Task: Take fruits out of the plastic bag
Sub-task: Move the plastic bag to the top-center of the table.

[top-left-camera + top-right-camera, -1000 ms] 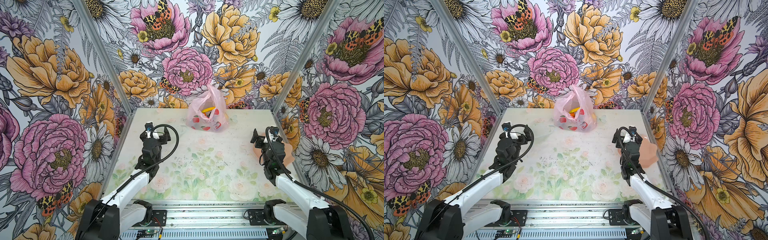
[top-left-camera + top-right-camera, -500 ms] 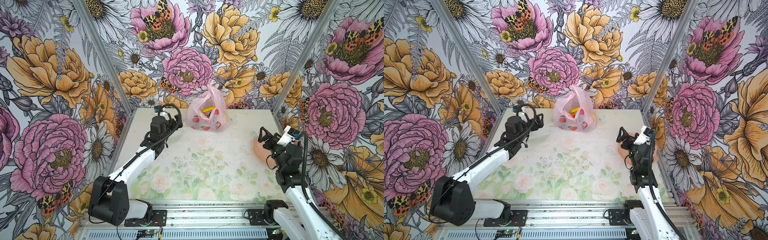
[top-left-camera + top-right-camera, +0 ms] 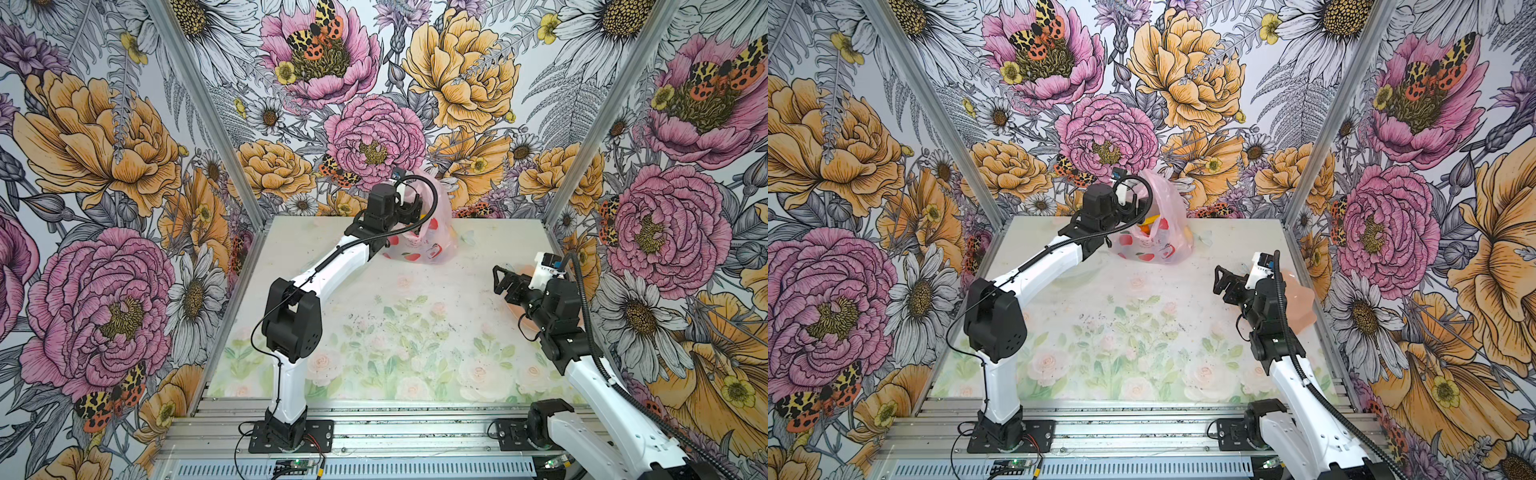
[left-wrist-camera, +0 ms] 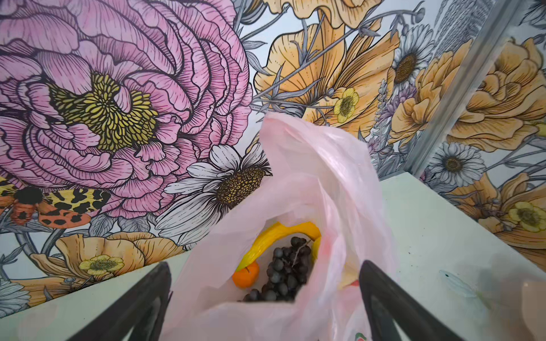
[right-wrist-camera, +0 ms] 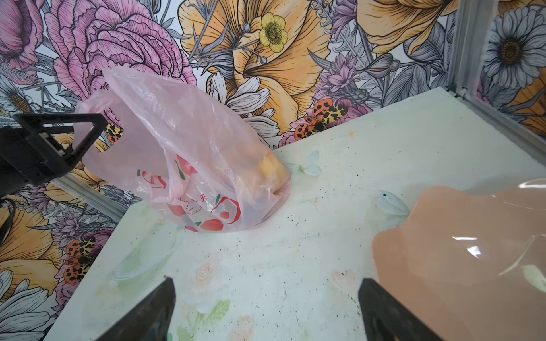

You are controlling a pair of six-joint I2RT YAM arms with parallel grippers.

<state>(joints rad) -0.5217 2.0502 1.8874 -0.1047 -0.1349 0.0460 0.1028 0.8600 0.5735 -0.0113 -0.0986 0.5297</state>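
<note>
Plastic bag [image 3: 432, 245] stands at the far edge of the tabletop [image 3: 374, 332], about midway along it and against the back wall, with its mouth open upward. Left tool [image 3: 411, 208] is at the mouth, jaws apart and empty; in the left wrist view its fingers [image 4: 141, 304] sit either side of the near lip, and I cannot tell whether they touch the film. Right tool [image 3: 500, 281] hangs near the right edge by the peach dish [image 3: 1298, 299], well apart from the bag, jaws apart, holding nothing. All fruits seen are inside the bag: banana [image 4: 277, 236] arching on top, grape bunch [image 4: 285, 265] beneath it, orange piece [image 4: 246, 274] beside the grapes. The step looks like a reach to grip the bag's near lip and pull it open. To do it well, go forward level, keep the near lip between the fingers, and close on the thin film, leaving the fruit for later. The film will likely cling and lift with the fruit, so the right tool could hold a handle loop [image 5: 97, 97] or the bag's base. Hard to read: a yellowish lump [image 5: 270, 169] shows through the film, fruit unidentified. The bag's bottom and any other fruits are hidden. In both top views the left tool's tips merge with the bag, and the right arm covers much of the dish.
</note>
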